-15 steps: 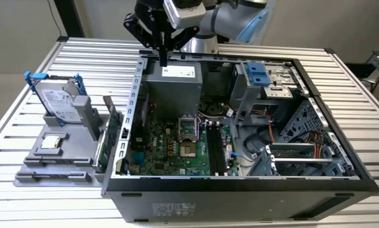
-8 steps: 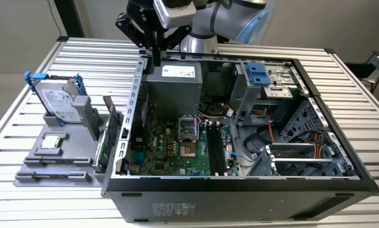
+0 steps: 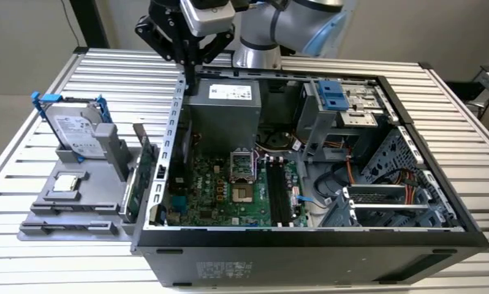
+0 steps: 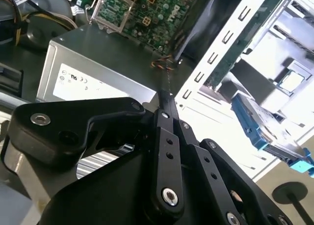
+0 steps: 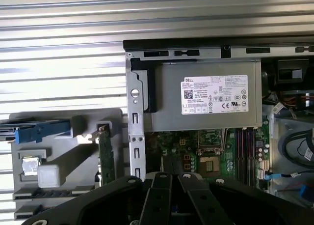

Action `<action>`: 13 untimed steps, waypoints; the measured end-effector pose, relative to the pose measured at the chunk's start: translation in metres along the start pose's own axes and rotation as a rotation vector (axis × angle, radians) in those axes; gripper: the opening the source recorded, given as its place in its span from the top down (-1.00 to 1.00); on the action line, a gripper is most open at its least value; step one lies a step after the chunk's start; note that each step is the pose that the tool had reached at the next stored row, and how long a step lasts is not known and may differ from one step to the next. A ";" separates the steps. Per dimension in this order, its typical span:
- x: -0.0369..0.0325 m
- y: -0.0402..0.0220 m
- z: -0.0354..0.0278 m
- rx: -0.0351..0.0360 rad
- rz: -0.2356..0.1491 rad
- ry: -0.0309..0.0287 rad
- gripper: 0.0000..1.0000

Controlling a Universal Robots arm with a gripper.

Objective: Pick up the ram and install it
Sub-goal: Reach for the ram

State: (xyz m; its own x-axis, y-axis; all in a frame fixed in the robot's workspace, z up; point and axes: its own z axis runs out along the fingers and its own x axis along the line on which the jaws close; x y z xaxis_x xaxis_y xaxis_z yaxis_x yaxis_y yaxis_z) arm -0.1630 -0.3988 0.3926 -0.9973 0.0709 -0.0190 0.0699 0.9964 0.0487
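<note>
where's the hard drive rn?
Exterior view's left: the hard drive stands on edge at the far end of the gray tray, beside the open case.

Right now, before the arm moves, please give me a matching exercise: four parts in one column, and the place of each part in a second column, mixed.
1 hard drive
2 power supply
3 processor socket
4 green expansion card

A middle of the motherboard
B in a blue caddy, upright on the gray holder
C case corner, nearest the claw
D on edge on the gray holder, beside the case wall

Pairs: 1-B, 2-C, 3-A, 4-D.
</note>
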 end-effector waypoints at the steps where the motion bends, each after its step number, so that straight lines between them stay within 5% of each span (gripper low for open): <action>1: 0.0022 -0.0002 0.0000 0.0000 0.000 0.0000 1.00; 13: 0.0292 -0.0021 -0.0006 -0.0001 0.000 -0.0001 1.00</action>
State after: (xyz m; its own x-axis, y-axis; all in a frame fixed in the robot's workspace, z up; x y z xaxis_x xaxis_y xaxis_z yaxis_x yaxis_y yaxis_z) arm -0.1923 -0.3988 0.3926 -0.9973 0.0709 -0.0190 0.0699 0.9964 0.0488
